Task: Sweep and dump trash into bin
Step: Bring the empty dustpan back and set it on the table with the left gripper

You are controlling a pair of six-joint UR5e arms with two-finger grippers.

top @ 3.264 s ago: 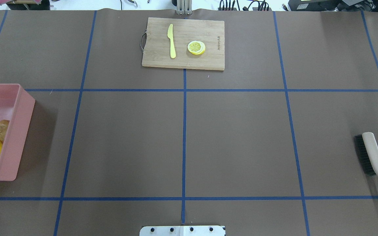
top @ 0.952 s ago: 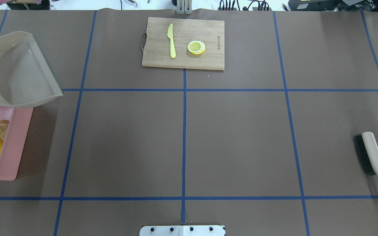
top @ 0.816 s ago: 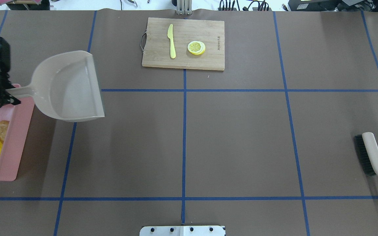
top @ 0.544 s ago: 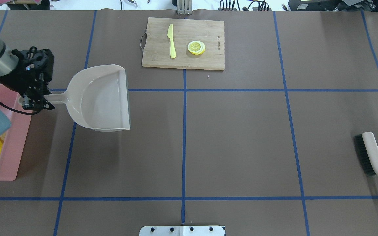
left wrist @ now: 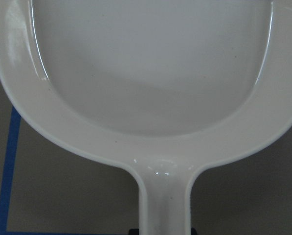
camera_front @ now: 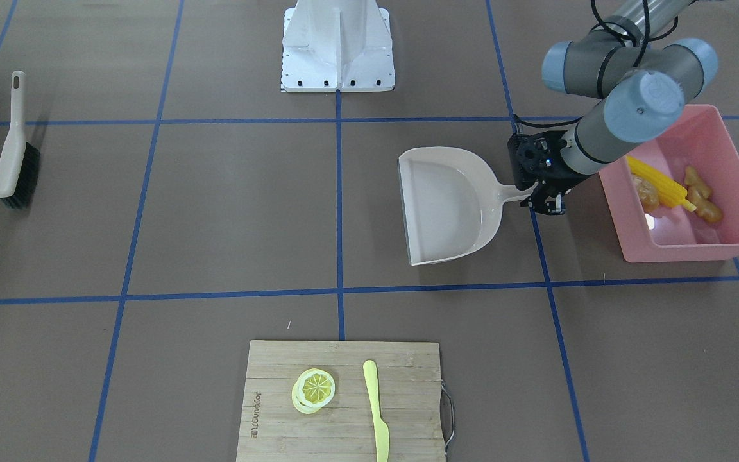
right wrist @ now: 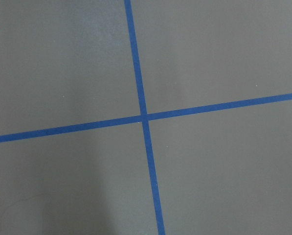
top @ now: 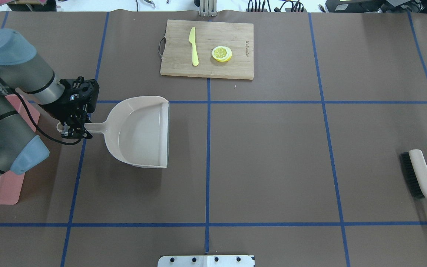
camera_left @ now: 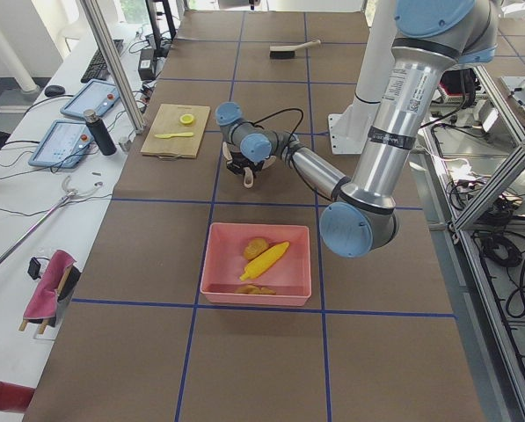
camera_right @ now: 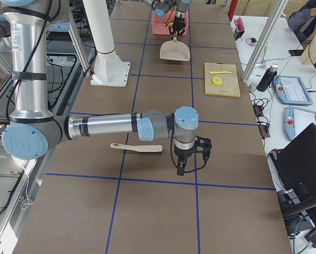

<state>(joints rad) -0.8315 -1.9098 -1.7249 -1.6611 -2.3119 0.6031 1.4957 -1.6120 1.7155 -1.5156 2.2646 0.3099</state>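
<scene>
Three toy foods, a yellow corn cob [camera_front: 659,182], a glossy brown potato-like lump [camera_front: 645,192] and a knobbly tan ginger root [camera_front: 701,196], lie together inside the large rectangular pink plastic tub [camera_front: 690,251]. That tub sits at nine o'clock on the worktop [top: 272,167], seen from the robot's side. So the dumping looks done to me.

Just beside the tub, toward the centre, the left hand [top: 74,130] is clamped on the handle of the beige plastic dustpan [top: 139,133]. The pan is empty and level, its mouth facing three o'clock. I can't tell whether it touches the worktop.

Next, I'd guess, it needs lowering flat and letting go.

Half a second ago the pan was nearer the tub. A second ago it hung tilted over the tub's far end.

At three o'clock lies the beige-handled black-bristled brush [top: 419,174]. The right hand [camera_right: 188,163] hangs near it. How far open it is, I can't tell.
</scene>
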